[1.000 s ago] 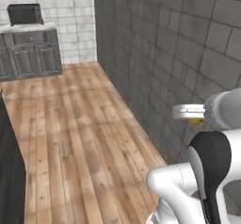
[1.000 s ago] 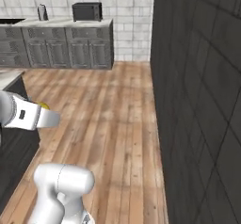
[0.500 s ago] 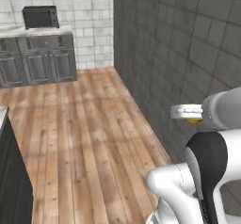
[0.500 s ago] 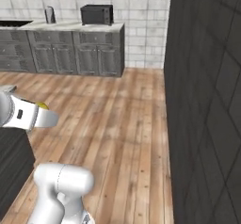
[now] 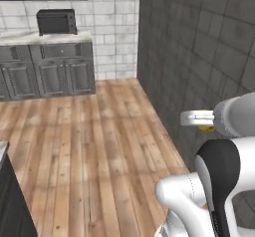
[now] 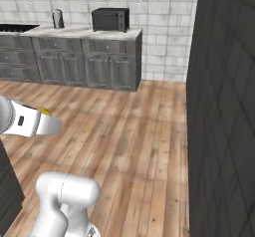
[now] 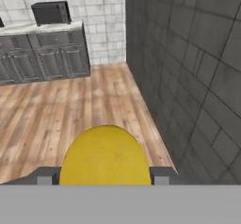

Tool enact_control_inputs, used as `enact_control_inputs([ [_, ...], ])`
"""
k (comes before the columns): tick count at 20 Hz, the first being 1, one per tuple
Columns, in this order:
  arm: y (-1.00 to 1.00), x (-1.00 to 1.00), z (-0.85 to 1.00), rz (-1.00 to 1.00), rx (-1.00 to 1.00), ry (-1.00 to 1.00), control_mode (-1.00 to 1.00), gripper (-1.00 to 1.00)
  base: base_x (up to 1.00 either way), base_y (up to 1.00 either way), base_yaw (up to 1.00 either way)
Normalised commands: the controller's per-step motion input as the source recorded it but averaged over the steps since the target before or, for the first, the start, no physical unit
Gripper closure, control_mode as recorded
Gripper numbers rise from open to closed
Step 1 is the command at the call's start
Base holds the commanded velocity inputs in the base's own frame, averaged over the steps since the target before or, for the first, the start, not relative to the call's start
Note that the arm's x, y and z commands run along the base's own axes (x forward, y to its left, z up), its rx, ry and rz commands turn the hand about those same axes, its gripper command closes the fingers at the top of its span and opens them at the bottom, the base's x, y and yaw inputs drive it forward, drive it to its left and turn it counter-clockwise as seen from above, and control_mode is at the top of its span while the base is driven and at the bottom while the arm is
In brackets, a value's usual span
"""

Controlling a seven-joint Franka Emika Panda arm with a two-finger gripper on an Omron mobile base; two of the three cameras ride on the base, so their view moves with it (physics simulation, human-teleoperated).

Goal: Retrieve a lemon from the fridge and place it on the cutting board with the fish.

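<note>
- The lemon (image 7: 105, 156) sits clamped in the jaws; in the hand view it bulges up between the two grey finger tips (image 7: 46, 176), one at each side of it.
- In the left base view a sliver of the lemon (image 5: 206, 128) shows yellow just under the white gripper (image 5: 196, 118), which juts out to the left from the arm's grey wrist, held up in the air in front of the dark tiled wall (image 5: 209, 57).
- In the right base view a bit of the lemon (image 6: 45, 112) peeks over the top of the white gripper (image 6: 50, 126), which points right, above the wooden floor (image 6: 139, 141).
- The lemon is carried well above the floor, touching nothing but the fingers.
- Ahead, across the plank floor, stands a run of grey cabinets (image 6: 109, 64) under a pale tabletop (image 6: 74, 31), against a white brick wall (image 6: 164, 27).
- A black microwave (image 6: 110, 19) rests on that tabletop; a small grey canister (image 6: 58, 18) stands further left on it, well apart from the microwave.
- The hand view looks toward the same corner: the microwave (image 7: 50, 12) at upper left, the dark tiled wall (image 7: 188, 63) running down the right side.
</note>
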Motion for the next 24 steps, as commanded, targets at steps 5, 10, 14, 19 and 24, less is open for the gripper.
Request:
enact_control_inputs([
  [5, 0.0, 0.0, 0.0, 0.0, 0.0, 0.0, 1.0, 1.0, 1.0, 0.0, 0.24],
  [10, 0.0, 0.0, 0.0, 0.0, 0.0, 0.0, 1.0, 1.0, 1.0, 0.0, 0.27],
  [14, 0.0, 0.0, 0.0, 0.0, 0.0, 0.0, 1.0, 1.0, 1.0, 0.0, 0.29],
  [19, 0.0, 0.0, 0.0, 0.0, 0.0, 0.0, 1.0, 1.0, 1.0, -0.04, 0.4],
  [24, 0.0, 0.0, 0.0, 0.0, 0.0, 0.0, 1.0, 1.0, 1.0, -0.2, 0.52],
])
